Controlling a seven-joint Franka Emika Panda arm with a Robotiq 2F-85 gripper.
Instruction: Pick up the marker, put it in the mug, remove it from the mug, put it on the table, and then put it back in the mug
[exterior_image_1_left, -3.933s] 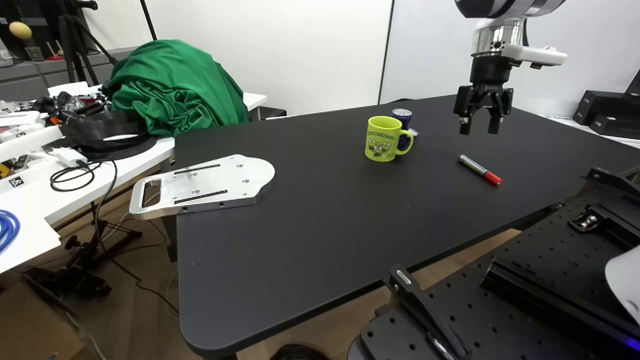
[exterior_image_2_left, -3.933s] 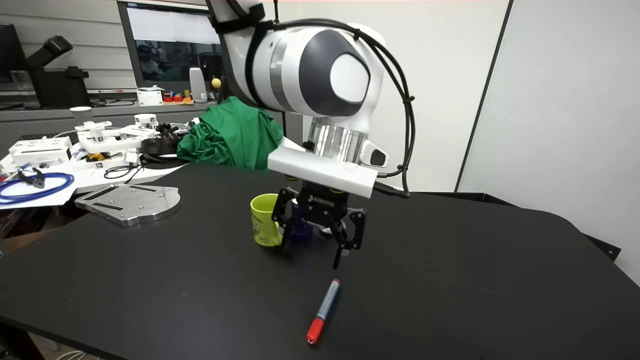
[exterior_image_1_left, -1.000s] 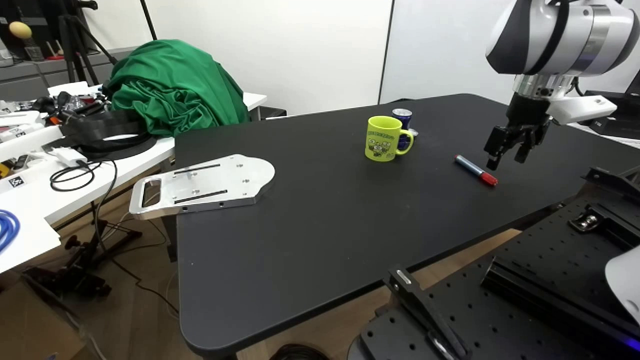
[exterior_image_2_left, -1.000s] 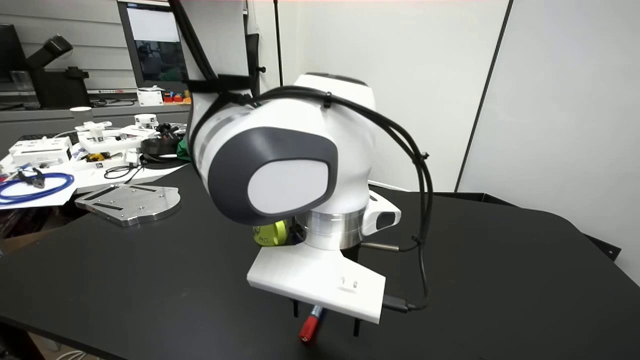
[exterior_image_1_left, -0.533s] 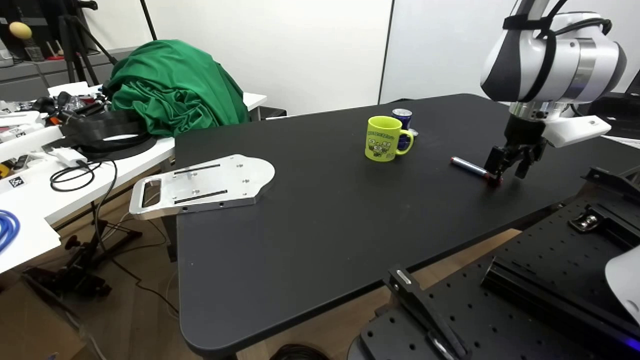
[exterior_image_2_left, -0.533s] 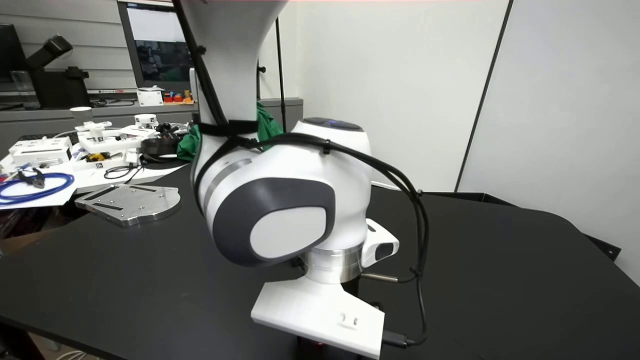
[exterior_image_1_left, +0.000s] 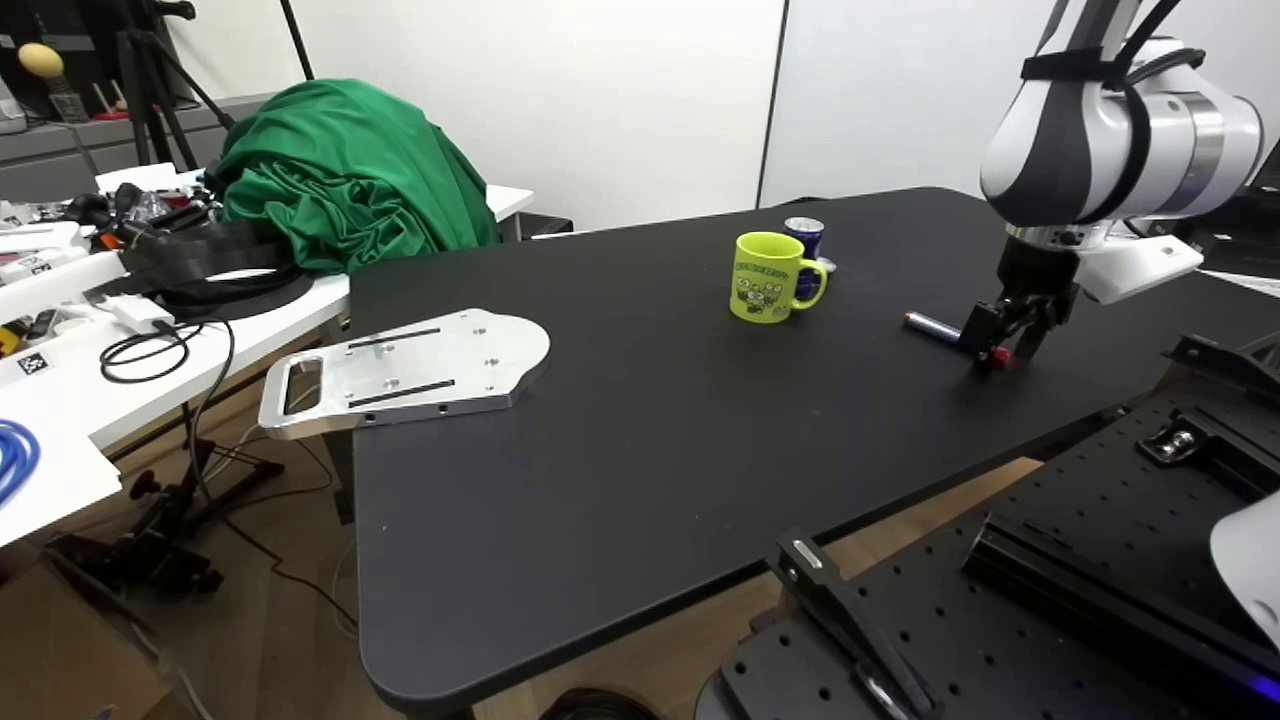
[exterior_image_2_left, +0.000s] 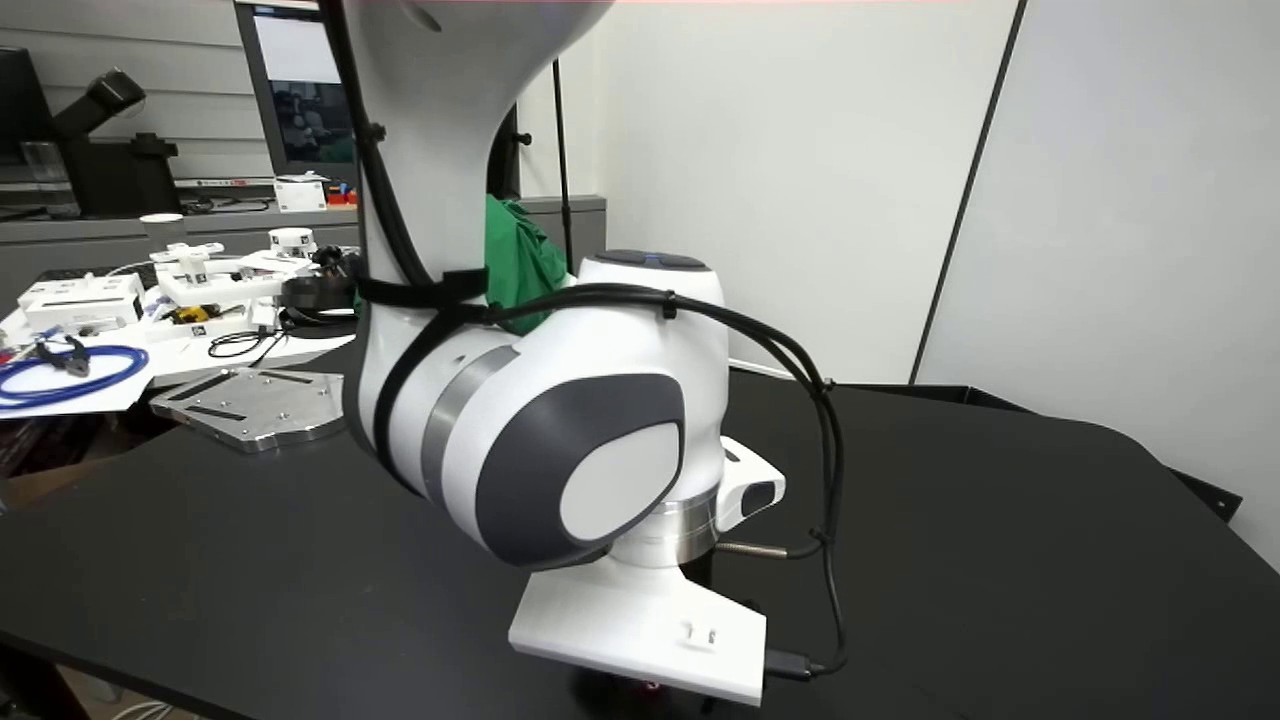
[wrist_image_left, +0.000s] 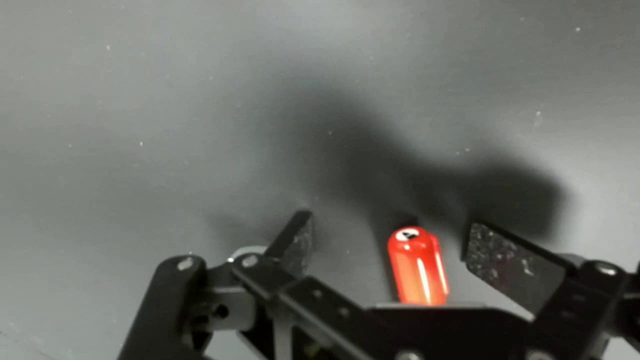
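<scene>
Low in the wrist view, the well-parted tool (wrist_image_left: 389, 236) straddles the marker (wrist_image_left: 419, 270), gripping nothing, presumably so closing can pinch it off the bench (wrist_image_left: 125, 125).

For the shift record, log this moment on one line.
marker: lying on table, ungripped | end effector: open, astride marker's red end | mug: upright on table, marker outside | next: probably close on marker
</scene>
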